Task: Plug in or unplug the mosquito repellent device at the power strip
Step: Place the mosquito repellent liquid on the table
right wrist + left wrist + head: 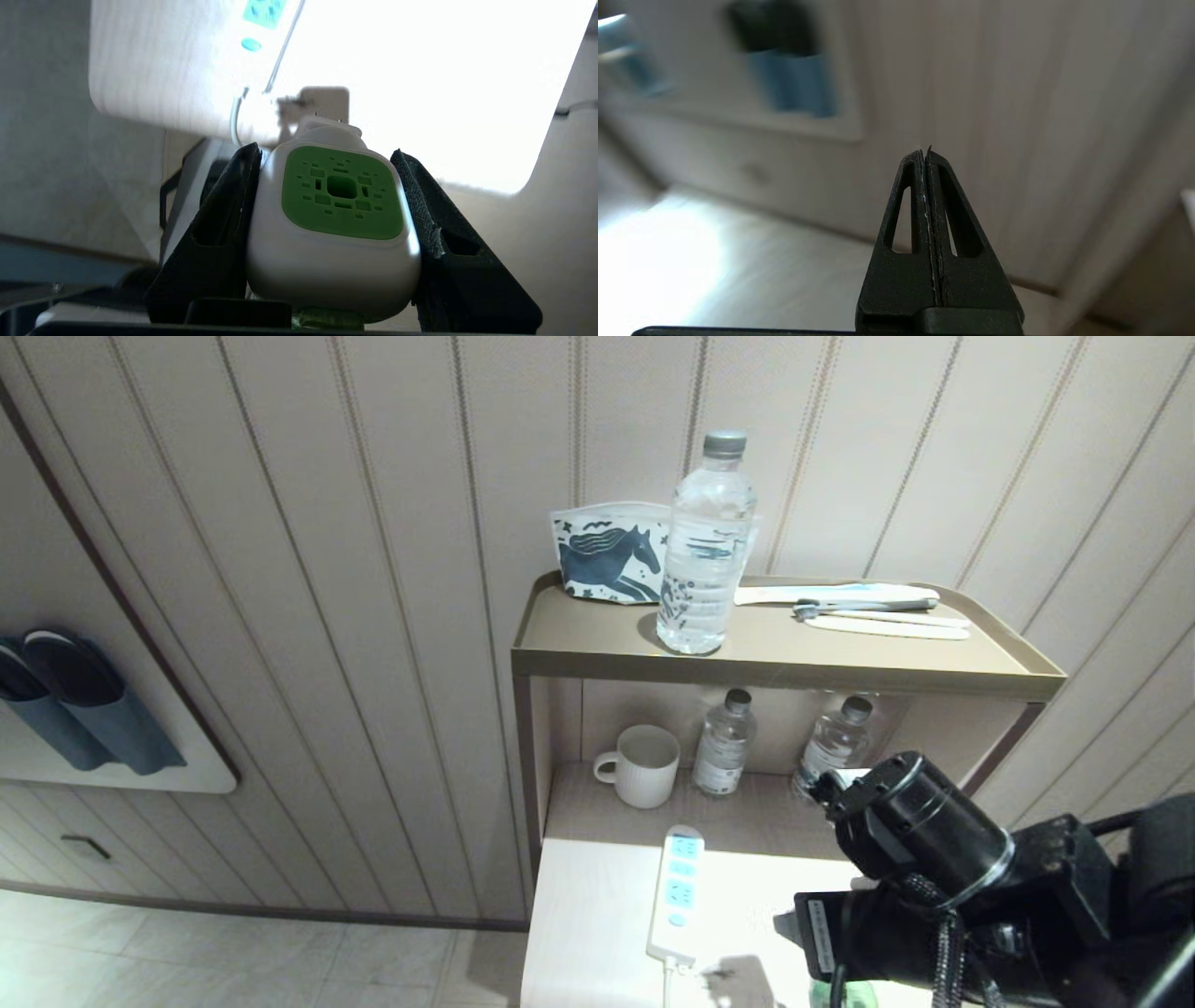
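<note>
Clamping the mosquito repellent device (327, 233) by its head, the right gripper (327, 205) hovers near the power strip (676, 894); tilted prongs could miss the socket

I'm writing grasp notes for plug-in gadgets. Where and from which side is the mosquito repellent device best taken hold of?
By the white head, as the right pincer holds it now: one finger on each flat flank of the mosquito repellent device, coming from the green vented top. That probably leaves the prong end free to face the power strip.
</note>
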